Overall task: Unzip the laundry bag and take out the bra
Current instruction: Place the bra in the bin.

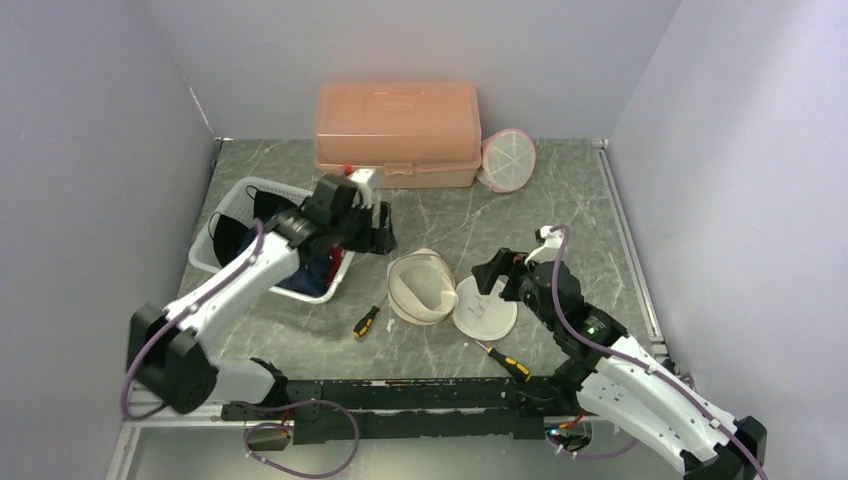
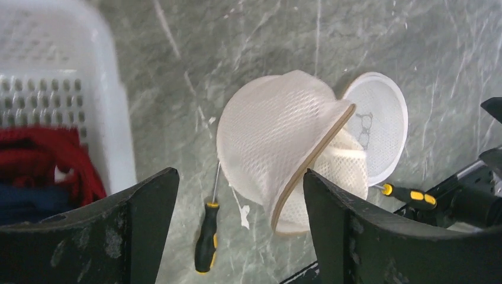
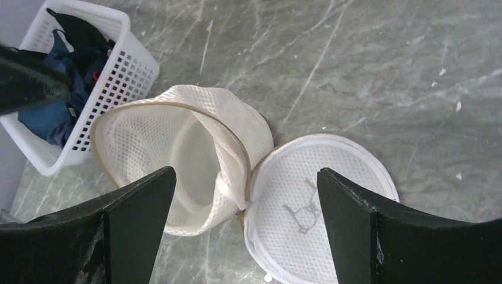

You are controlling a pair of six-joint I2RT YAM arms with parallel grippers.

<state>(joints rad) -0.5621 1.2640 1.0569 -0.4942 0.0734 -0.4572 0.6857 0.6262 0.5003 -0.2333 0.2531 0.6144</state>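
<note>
A dark grey-green tabletop veined with pale marble-like streaks fills the middle of the scene, seen from above under soft, even light that casts only faint shadows. Three plain walls close it in (all the same pale lavender-grey, smooth and unmarked): a left wall and a right wall that run back to a far wall, meeting it in straight vertical corners. A thin silver metal rail runs along the table's right edge from far to near, and a matching strip shows at the far left corner.
</note>
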